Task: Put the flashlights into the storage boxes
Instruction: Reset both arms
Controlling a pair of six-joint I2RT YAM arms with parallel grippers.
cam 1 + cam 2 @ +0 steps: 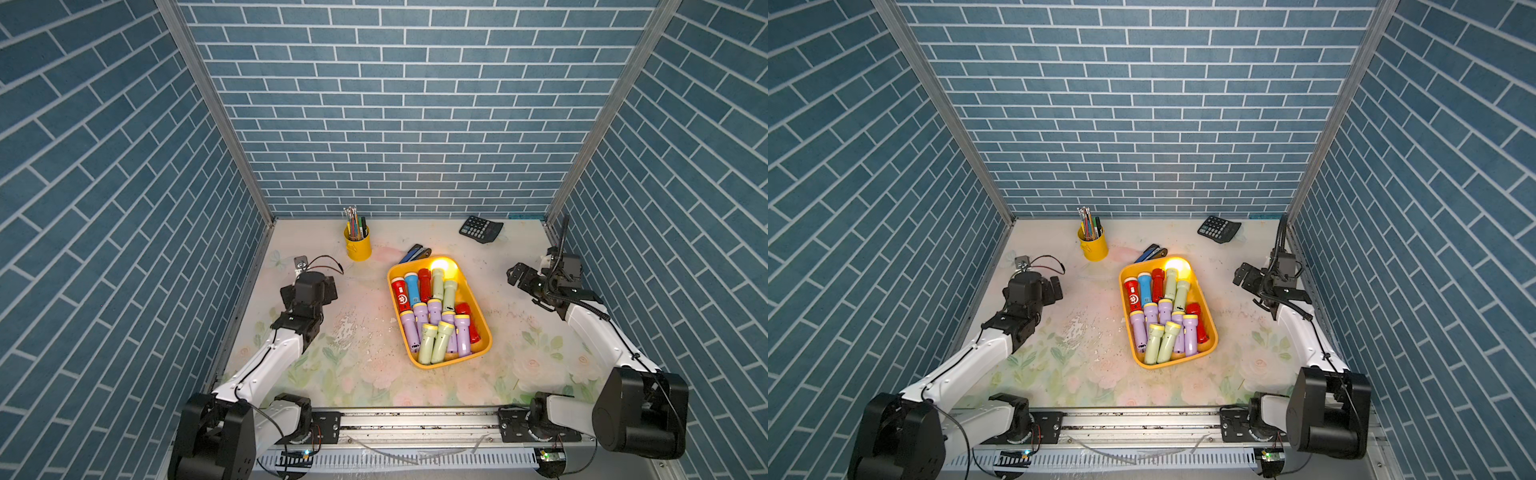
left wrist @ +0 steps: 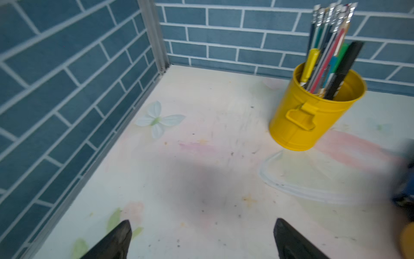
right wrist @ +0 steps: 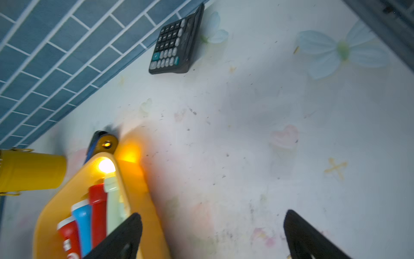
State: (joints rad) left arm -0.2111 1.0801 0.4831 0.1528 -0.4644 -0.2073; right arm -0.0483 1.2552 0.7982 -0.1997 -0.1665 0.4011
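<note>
1. Metal rail runs along the front edge. The left arm and right arm are mounted on it and reach over the floral table.
2. Left gripper: jaws wide apart, nothing between them, bare table below. It is at the table's left side, well apart from the tray and pointing toward the pen cup.
3. Right gripper: jaws spread and empty. It is at the table's right side, apart from the tray; the wrist view shows the tray's far end just past one jaw.
4. Tray: orange-yellow, shallow, mid-table, set at a slant. Seen in both top views.
5. Flashlights: every one in view lies inside the tray, packed tight, some on top of others.
6. Far row sits side by side, heads toward the back: red, blue, red, then pale green.
7. That far pale green flashlight is lit, with a yellow glow on the tray's far wall.
8. Near end: two pale green ones lie over lilac ones. Another red one lies by the tray's right wall.
9. Stapler: dark blue, just beside the tray's far end.
10. Calculator: in the table's far right corner.
</note>
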